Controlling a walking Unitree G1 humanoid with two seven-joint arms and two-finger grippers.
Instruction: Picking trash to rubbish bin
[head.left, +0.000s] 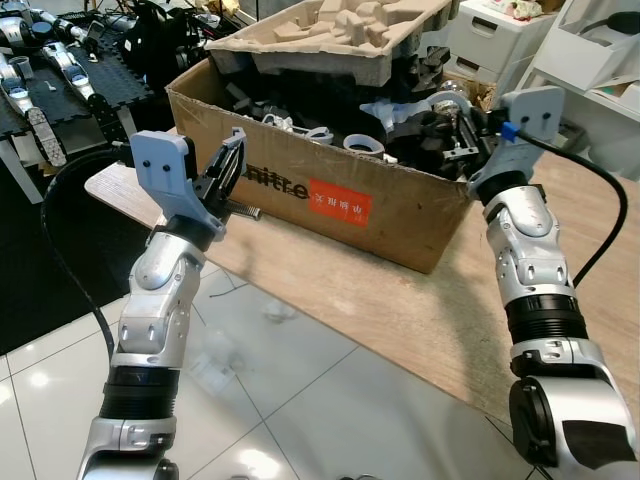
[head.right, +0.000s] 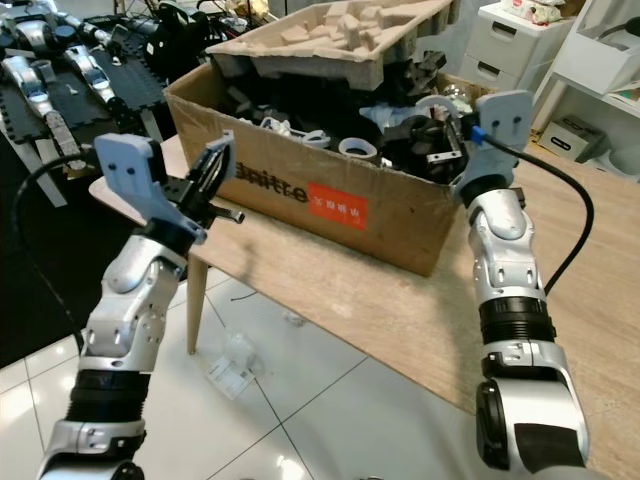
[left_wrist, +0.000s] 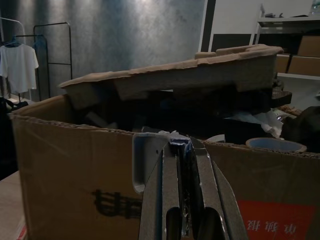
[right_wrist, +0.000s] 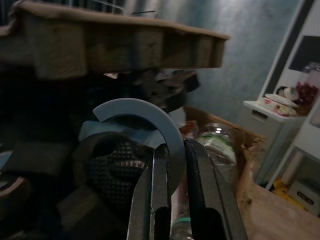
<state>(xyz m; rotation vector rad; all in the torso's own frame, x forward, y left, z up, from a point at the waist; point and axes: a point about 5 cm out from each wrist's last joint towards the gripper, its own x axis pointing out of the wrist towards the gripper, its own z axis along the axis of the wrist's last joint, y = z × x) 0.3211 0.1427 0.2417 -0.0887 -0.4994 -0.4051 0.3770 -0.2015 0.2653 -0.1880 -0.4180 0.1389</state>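
Note:
A brown cardboard box stuffed with trash stands on the wooden table. My left gripper hovers just in front of the box's near wall, level with its rim. It is shut on a small pale grey scrap pinched at the fingertips. My right gripper reaches over the box's right end and is shut on a grey-blue curved plastic ring, above black parts and a clear bottle. On the tile floor below lies crumpled clear plastic.
A moulded pulp tray lies across the top of the box. Black mats with robot parts are at the far left, white drawers behind the box. The table's edge runs diagonally over the floor.

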